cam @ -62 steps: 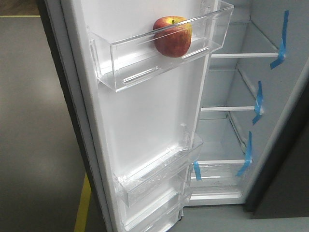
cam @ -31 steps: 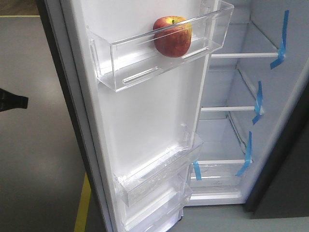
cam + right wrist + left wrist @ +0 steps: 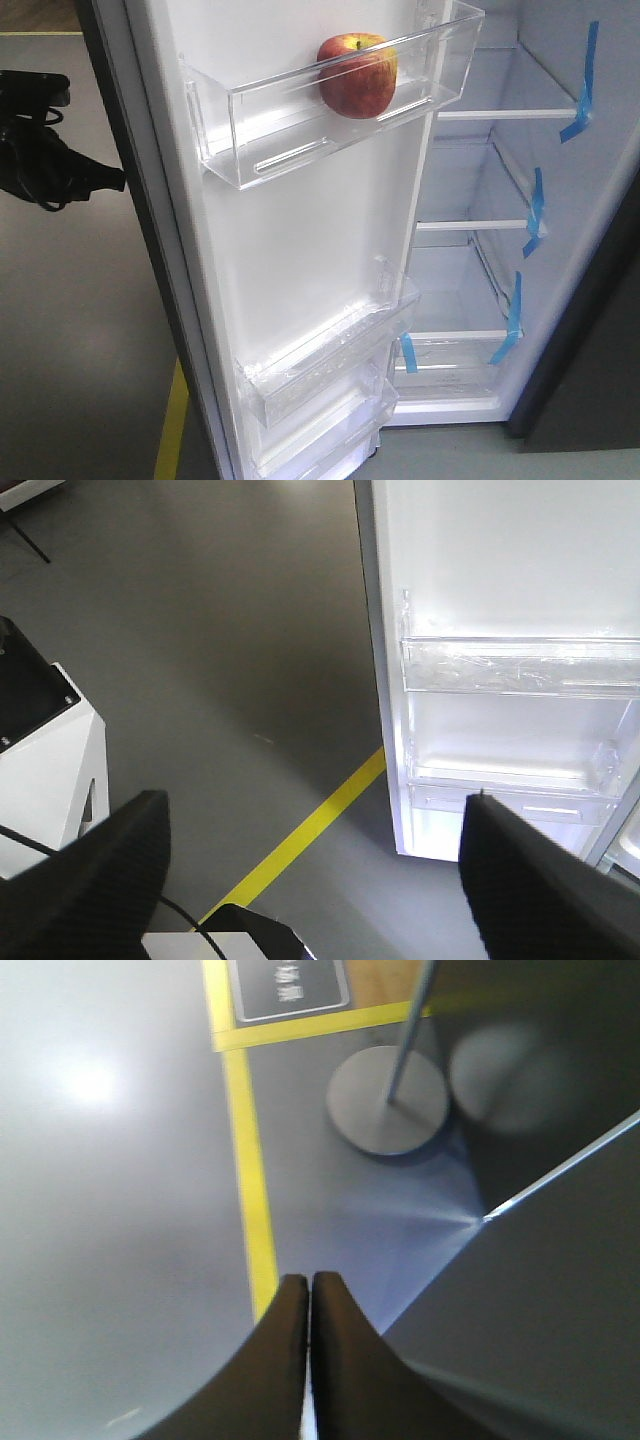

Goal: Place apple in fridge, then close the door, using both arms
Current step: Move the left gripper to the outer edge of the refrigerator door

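Left fingers pressed together beside door; apple in door bin.

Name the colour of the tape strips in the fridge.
Blue; tape strips show best in exterior front-facing view.

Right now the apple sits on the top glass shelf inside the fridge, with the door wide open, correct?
The apple's place is wrong. The apple sits in the upper clear bin on the door, as the front-facing view shows. The door is wide open, as you said.
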